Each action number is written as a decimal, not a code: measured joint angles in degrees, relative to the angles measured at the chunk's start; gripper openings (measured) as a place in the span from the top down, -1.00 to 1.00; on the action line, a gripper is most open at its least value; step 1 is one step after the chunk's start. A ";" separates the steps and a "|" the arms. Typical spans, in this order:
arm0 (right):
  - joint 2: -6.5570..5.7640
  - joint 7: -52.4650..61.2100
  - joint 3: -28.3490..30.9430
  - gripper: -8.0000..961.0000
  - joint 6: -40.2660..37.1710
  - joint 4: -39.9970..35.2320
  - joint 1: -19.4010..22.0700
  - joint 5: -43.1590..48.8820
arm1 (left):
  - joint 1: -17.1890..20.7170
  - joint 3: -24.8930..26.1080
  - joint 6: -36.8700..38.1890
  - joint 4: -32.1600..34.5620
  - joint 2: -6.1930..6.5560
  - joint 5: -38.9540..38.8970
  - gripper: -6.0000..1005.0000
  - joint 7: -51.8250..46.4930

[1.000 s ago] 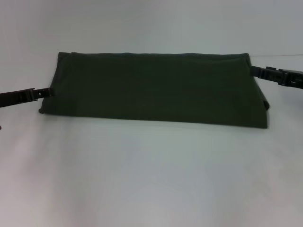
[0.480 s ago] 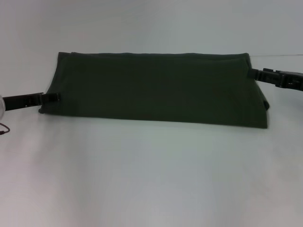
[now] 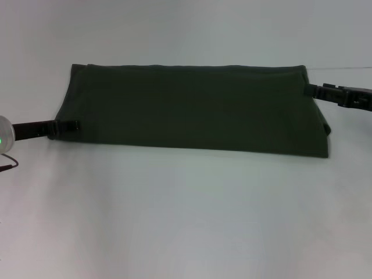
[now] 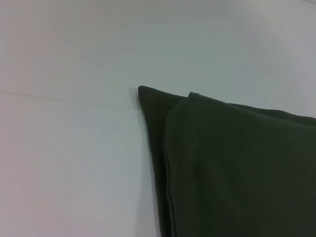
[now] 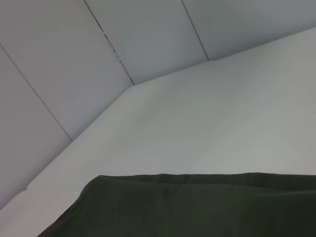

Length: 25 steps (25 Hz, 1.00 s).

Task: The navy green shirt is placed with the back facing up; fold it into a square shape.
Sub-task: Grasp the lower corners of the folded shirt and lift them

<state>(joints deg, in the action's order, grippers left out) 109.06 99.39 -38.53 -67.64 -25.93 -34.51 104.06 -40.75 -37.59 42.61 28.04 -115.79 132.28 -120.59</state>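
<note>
Desk (image 3: 186,221): pale, carrying the shirt on its far half.
Shirt (image 3: 192,107): lies as a long flat band, already doubled lengthwise, layered edges showing at its ends; judged partway done, with the crosswise folds into a square left.
Left gripper (image 3: 70,125): at the shirt's left near corner; jaws' state unclear.
Right gripper (image 3: 317,89): at the shirt's right far corner; jaws likewise unclear.

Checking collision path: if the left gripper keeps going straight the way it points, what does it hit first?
The left gripper points inward at the navy green shirt, its tip already at the shirt's left edge. It would likely meet that folded edge first; depth is unclear.
</note>
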 joint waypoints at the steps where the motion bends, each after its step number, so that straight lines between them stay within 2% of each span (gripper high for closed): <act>1: 0.00 0.03 -0.03 -0.62 0.03 0.00 -0.03 0.00 | -0.04 -0.01 -0.02 -0.08 0.00 0.00 -0.81 0.00; 13: 0.00 0.38 -0.42 -0.62 0.15 0.00 -0.23 0.09 | -0.30 -2.15 1.33 -0.18 -0.13 0.00 -0.81 -0.63; 25: 0.00 0.45 -0.59 -0.62 0.14 0.00 -0.21 0.09 | -0.28 -2.17 0.79 -0.17 -0.23 0.70 -0.81 -0.69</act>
<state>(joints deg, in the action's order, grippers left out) 109.06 99.83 -39.12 -67.50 -25.93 -34.72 104.15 -41.03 -39.77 43.40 27.86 -116.02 132.97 -121.28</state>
